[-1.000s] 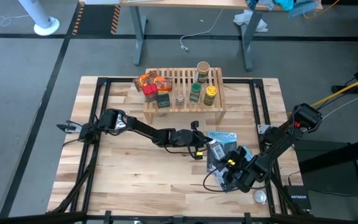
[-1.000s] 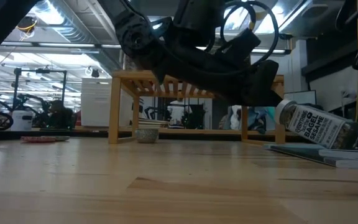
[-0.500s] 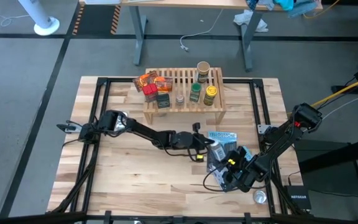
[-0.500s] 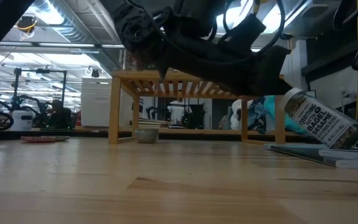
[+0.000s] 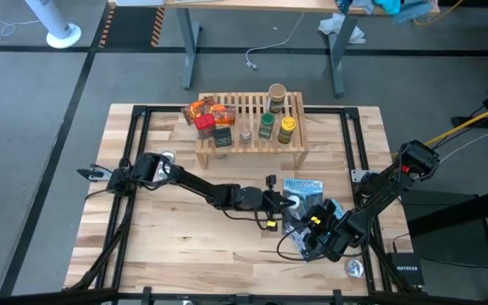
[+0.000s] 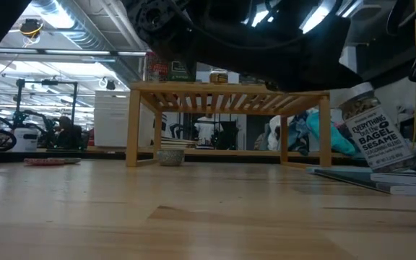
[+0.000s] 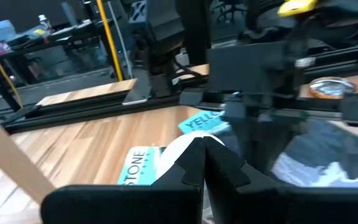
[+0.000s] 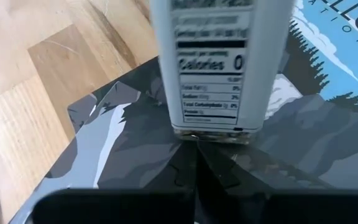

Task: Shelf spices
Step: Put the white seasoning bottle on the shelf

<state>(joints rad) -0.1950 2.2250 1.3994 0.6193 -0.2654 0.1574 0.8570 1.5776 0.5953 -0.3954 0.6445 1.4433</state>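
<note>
Standing a tipped jar upright appears to be the step in hand: the white-labelled seasoning jar with a pale cap [image 6: 370, 126] is seen in the low view still clearly tilted on the glossy blue-and-black flat pouch [image 5: 302, 188] at the near right of the butcher-block tabletop [image 5: 185, 246]. The left gripper [image 5: 280, 205] is stretched across the table to the jar, its 2 fingers closed tip to tip; nothing is clamped between them, and the jar's cap end seems to be nudged rather than held, though the exact contact cannot be made out. The right gripper [image 8: 194, 163] is pressed low against the pouch with its jaws likewise fully closed and empty, its tips meeting just at the jar's base, where the jar seems to be braced. The low light-wood slatted rack [image 5: 251, 127] is well apart at the far side, already loaded with several small jars [image 5: 276, 119] and orange crinkly packets [image 5: 202, 110]. Next, the jar would need to be settled upright, then 1 gripper opened, closed around its body, and the jar carried to a free place on the slats.
</note>
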